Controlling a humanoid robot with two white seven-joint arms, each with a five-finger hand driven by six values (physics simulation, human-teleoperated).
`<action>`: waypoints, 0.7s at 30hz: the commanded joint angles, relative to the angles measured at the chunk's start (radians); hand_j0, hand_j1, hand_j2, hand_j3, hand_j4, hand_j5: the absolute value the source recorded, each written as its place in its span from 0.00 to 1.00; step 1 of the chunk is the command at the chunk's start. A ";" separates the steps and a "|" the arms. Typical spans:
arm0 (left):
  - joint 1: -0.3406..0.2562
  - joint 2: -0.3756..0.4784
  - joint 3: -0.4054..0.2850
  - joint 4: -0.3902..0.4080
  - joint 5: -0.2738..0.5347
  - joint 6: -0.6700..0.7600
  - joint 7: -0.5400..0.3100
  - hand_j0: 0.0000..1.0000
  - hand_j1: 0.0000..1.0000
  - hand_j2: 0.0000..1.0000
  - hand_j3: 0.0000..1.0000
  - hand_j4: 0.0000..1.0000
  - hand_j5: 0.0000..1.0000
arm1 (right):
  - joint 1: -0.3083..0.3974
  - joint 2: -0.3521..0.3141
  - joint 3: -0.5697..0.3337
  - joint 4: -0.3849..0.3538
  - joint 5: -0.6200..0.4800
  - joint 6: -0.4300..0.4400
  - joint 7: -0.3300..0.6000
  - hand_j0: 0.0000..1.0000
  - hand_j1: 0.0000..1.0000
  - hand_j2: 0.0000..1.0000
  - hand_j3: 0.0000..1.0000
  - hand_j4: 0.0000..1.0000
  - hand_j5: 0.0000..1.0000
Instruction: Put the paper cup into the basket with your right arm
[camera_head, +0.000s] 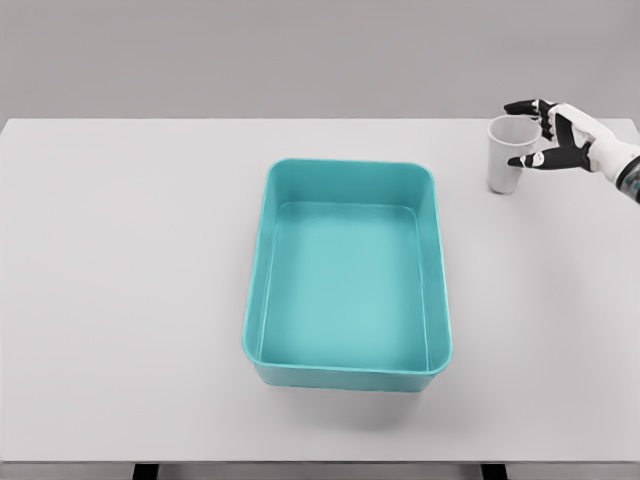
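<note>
my right arm (625, 170) is cut off by the picture's right edge just past the wrist, so i see only the right hand (560, 135) and a bit of forearm. the hand covers part of the paper cup (503, 160) on its right side, and i can't tell whether the fingers (522, 106) touch it. the table (120, 300) is cut by the left and right edges, and two dark legs barely show at the bottom.

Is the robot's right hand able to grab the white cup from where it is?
Probably yes. The right hand is right beside the paper cup, its fingers spread open around the cup's upper part, and nothing stands between them. The cup stands upright on the table, to the right of the teal basket.
</note>
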 joint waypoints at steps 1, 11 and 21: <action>0.000 0.000 0.000 0.000 0.000 0.000 0.000 1.00 1.00 1.00 1.00 1.00 1.00 | 0.000 -0.002 -0.002 -0.005 -0.006 -0.004 0.000 0.77 0.77 0.77 0.77 0.77 0.77; 0.000 0.000 0.000 0.000 0.000 0.000 0.000 1.00 1.00 1.00 1.00 1.00 1.00 | 0.000 -0.007 -0.041 -0.034 -0.009 -0.030 0.000 0.75 0.75 0.75 0.75 0.75 0.75; 0.000 0.000 0.000 0.000 0.000 0.000 0.000 1.00 1.00 1.00 1.00 1.00 1.00 | 0.008 -0.007 -0.051 -0.164 -0.012 -0.045 0.000 0.75 0.75 0.75 0.75 0.75 0.75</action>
